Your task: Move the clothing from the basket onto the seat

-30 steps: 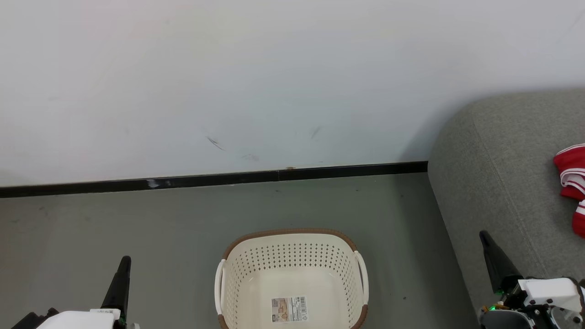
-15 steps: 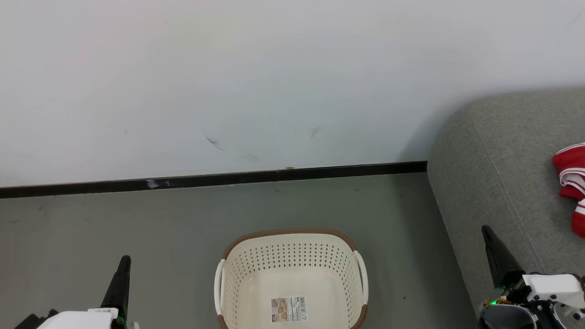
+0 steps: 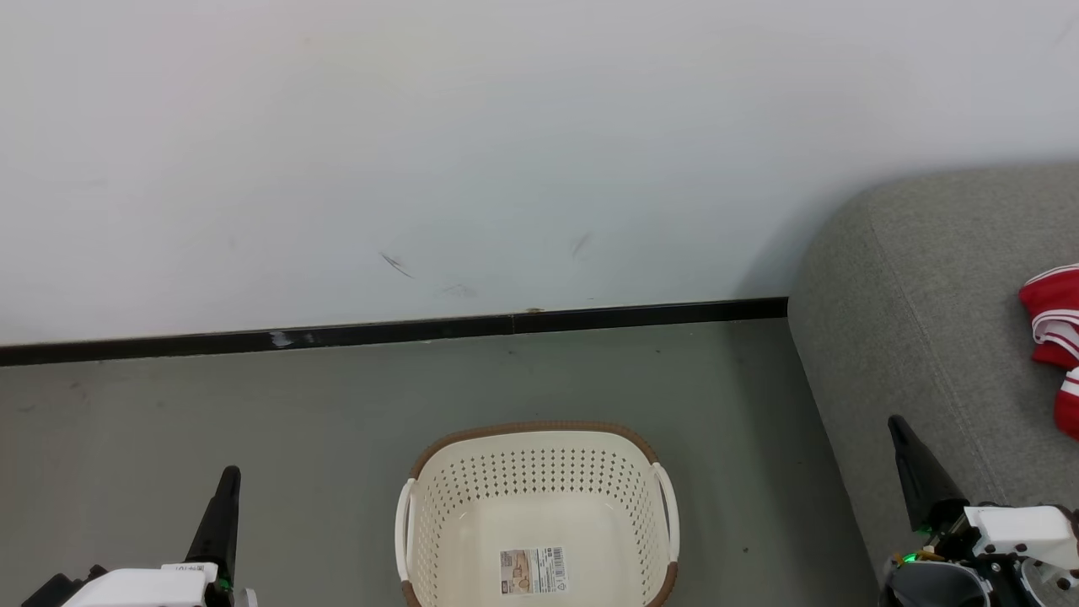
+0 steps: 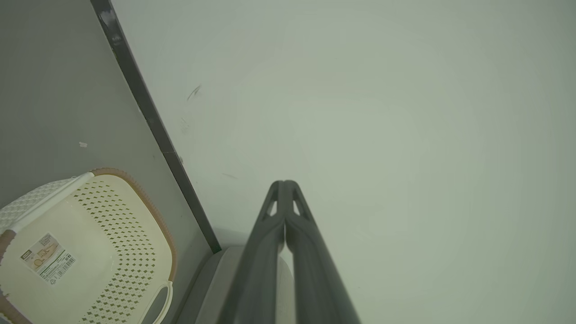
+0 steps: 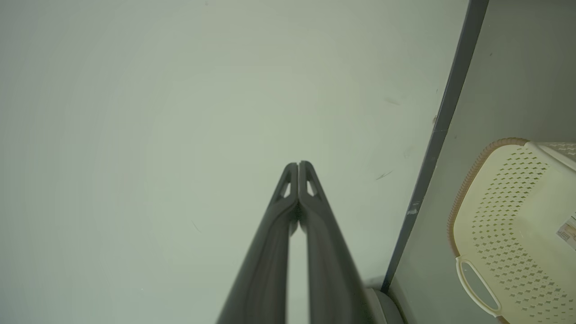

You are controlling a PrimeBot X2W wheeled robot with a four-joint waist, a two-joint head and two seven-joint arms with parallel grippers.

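Note:
The basket (image 3: 539, 428), cream-white with a brown rim, stands on the floor at the bottom centre of the head view. Nothing lies in it but a label on its bottom. The red and white clothing (image 3: 1052, 316) lies on the grey seat (image 3: 910, 320) at the right edge, partly cut off. My left gripper (image 3: 229, 474) is shut at the lower left, well left of the basket. My right gripper (image 3: 895, 423) is shut at the lower right, in front of the seat's edge. The left wrist view shows shut fingers (image 4: 284, 185) and the basket (image 4: 150, 216). The right wrist view shows shut fingers (image 5: 298, 164) and the basket (image 5: 468, 180).
A white wall (image 3: 506, 152) with a black baseboard (image 3: 396, 330) runs behind the basket. Grey floor (image 3: 253, 405) spreads left of the basket and between it and the seat.
My right gripper has edged slightly up and to the right. My left gripper has barely shifted. The basket and the clothing lie as before.

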